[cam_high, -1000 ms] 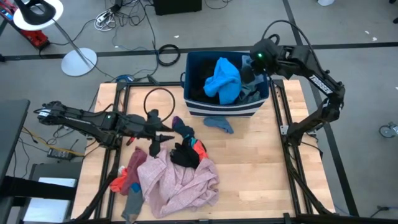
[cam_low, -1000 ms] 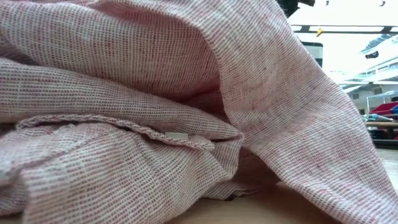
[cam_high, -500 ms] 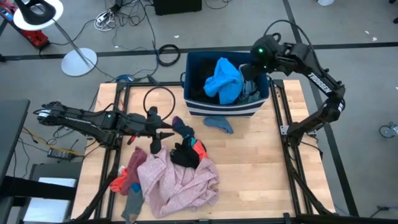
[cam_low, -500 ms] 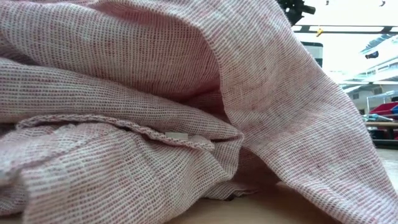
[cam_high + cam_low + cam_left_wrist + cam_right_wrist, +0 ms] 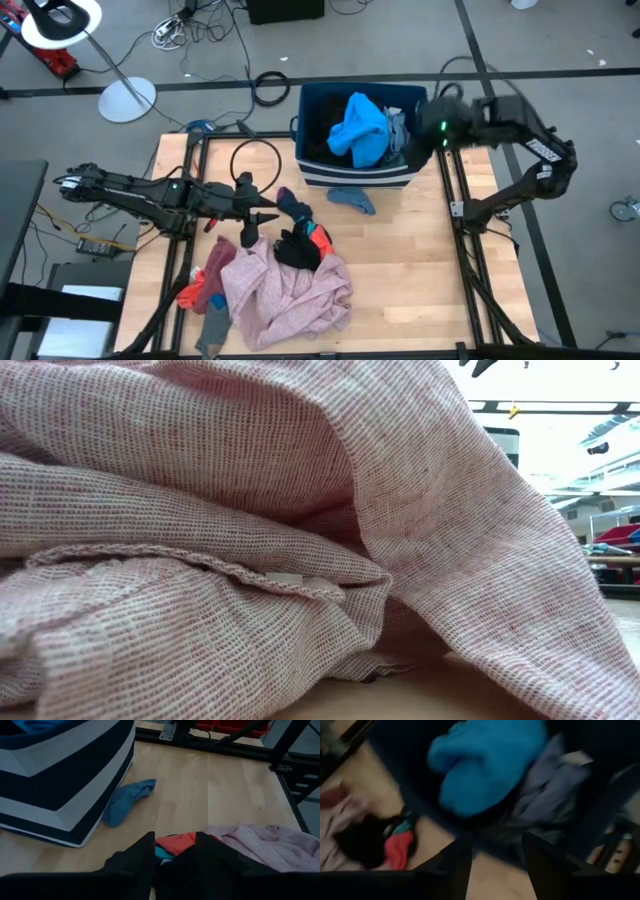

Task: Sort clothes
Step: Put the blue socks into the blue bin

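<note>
The right gripper (image 5: pixel 432 127) hangs just outside the right wall of the dark blue fabric bin with white stripes (image 5: pixel 355 179), which stands at the far edge of the wooden table (image 5: pixel 420 270); its fingers are spread and carry nothing. In the bin lie a bright blue soft garment (image 5: pixel 360 128) and a grey one (image 5: pixel 397 140) beside it. A small blue sock (image 5: pixel 352 199) rests on the table against the bin's near wall. The left gripper (image 5: pixel 262 219) waits open over the heap near the left edge, where a pink woven shirt (image 5: pixel 285 290), a black garment (image 5: pixel 296 249) and a red-orange piece (image 5: pixel 197 291) are tangled. The step looks like clearing the bin to fetch another piece: lift clear of the rim before crossing, keep the fingers spread, and pinch one garment only.
</note>
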